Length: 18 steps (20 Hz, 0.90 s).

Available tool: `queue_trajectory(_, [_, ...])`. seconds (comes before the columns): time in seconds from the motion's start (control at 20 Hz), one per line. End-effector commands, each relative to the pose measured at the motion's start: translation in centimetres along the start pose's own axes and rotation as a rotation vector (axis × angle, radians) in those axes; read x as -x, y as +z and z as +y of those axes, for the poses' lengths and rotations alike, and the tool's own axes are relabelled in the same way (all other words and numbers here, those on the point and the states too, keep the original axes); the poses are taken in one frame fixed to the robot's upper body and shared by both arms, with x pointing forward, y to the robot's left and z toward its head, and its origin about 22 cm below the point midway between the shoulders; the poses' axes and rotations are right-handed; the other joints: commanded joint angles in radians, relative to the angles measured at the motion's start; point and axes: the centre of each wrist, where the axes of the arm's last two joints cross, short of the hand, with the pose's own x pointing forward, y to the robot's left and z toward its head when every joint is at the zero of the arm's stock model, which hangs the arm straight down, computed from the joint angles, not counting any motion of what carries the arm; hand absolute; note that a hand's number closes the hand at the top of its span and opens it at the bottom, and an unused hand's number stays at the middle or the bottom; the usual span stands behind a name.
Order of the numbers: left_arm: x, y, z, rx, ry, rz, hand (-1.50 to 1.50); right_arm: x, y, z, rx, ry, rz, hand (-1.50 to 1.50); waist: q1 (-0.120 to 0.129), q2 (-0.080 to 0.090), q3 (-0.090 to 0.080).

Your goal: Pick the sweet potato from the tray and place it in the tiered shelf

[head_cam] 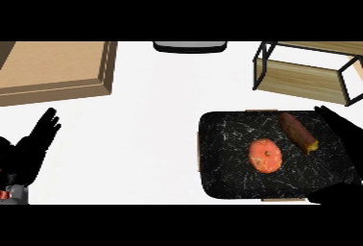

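Though apart, sweet potato (296, 130) beside hand (344, 137)

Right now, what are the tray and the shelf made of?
The tray looks like black marble or stone, smooth, because white veins run across its dark top; it could be only a printed pattern. The shelf seems to have pale wooden boards, showing grain lines, held in a thin black frame, likely metal.

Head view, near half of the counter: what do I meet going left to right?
In order: left robot hand → round orange item → sweet potato → right robot hand.
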Motion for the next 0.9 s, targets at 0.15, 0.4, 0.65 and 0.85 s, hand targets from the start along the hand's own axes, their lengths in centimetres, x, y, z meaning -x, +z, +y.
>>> queue_trajectory(0.15, [0.2,-0.8,0.1,-0.023,0.000,-0.018,0.00,0.4,-2.7,-0.9,-0.060,0.084,0.041,-1.50,-0.009,-0.001,0.002])
queue_trajectory(0.4, [0.5,0.1,-0.4,-0.014,0.015,0.004,0.00,1.6,-4.6,2.1,-0.079,0.104,0.036,-1.50,-0.007,-0.001,0.002])
queue_trajectory(0.65, [2.1,0.2,0.9,0.003,0.015,0.000,0.00,1.9,-5.5,1.8,-0.077,0.113,0.069,-1.50,-0.010,-0.002,0.002])
queue_trajectory(0.85, [1.9,-0.6,0.1,-0.008,0.006,0.010,0.00,2.8,-7.8,3.7,-0.069,0.105,0.049,-1.50,-0.010,-0.001,0.002])
